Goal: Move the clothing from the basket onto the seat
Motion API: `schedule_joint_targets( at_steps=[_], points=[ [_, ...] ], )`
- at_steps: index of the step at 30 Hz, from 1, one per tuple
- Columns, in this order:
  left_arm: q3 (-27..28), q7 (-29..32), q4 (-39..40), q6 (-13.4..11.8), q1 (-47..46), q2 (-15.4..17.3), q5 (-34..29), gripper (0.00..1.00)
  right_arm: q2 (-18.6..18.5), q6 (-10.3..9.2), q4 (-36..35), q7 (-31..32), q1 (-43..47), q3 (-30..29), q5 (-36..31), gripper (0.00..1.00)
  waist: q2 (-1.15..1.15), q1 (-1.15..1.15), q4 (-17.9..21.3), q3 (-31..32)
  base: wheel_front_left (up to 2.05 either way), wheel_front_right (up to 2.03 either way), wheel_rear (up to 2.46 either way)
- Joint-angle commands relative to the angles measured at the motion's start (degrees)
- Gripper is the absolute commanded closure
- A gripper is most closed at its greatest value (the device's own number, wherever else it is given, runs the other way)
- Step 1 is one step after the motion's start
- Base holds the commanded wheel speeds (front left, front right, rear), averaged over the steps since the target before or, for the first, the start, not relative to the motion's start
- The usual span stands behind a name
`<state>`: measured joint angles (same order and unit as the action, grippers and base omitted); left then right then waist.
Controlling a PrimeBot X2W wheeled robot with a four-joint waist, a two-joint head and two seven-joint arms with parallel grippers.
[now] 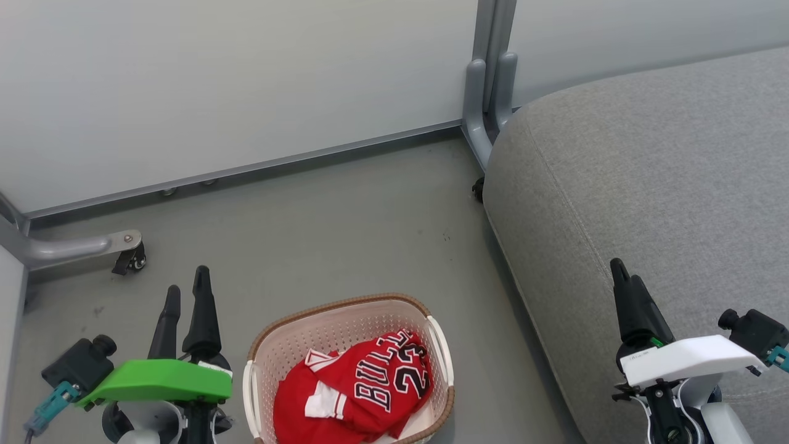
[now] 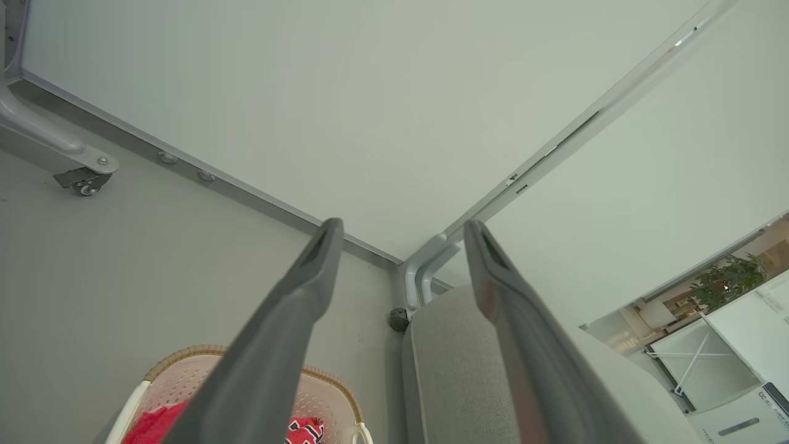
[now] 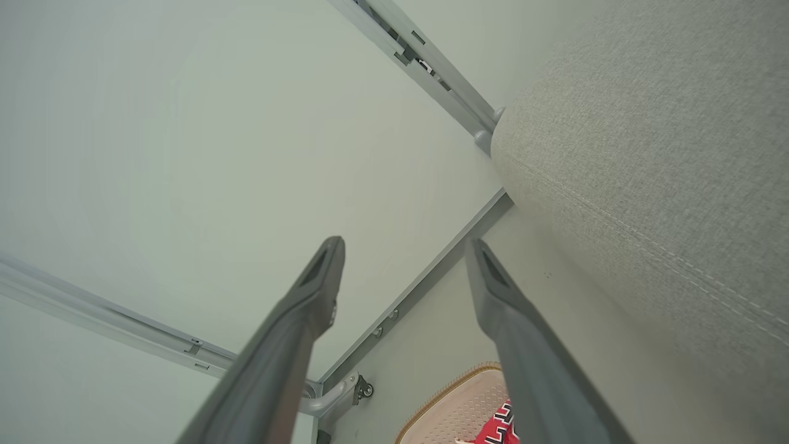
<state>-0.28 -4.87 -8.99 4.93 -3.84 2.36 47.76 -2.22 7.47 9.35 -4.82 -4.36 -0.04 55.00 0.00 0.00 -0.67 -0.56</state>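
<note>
head view: clothing in basket, lettering apparently running diagonally; left gripper, right gripper spread, empty.

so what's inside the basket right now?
Red clothing, a BULLS 23 jersey on top, bunched at the basket's near end. Anything beneath the jersey is covered.

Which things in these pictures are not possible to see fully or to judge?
Basket: head view, near end cut off by the bottom edge.
Clothing: head view, crumpled pile; number of garments unclear.
Seat: head view, runs past the right edge.
Left wrist view: a finger of the left claw covers the basket's middle.
</note>
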Motion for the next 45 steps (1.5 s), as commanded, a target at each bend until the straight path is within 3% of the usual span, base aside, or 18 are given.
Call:
schedule_joint_targets(
  at_steps=[1, 22, 45],
  points=[
    [-0.37, -0.59, 0.94, -0.28, -0.57, 0.41, -2.48, 0.0, -0.43, 0.02, -1.03, -0.63, -1.21, 0.27, -1.87, 0.0, 0.0, 0.0, -0.04, -0.01, 0.0, 0.0, 0.0],
    [-2.37, -4.01, 1.56, -2.52, 0.49, 0.53, -19.06, 0.0, -0.56, 0.02, -1.78, -4.11, -1.13, 2.09, -16.45, 0.0, 0.0, 0.0, -0.48, -0.06, 0.0, 0.0, 0.0],
    [-4.75, -7.03, 0.8, -3.06, 1.2, 0.64, -32.52, 0.0, -0.67, 0.03, -0.99, -7.14, -1.41, 4.57, -29.35, 0.0, 0.0, 0.0, -1.13, 0.32, 0.0, 0.0, 0.0]
  ],
)
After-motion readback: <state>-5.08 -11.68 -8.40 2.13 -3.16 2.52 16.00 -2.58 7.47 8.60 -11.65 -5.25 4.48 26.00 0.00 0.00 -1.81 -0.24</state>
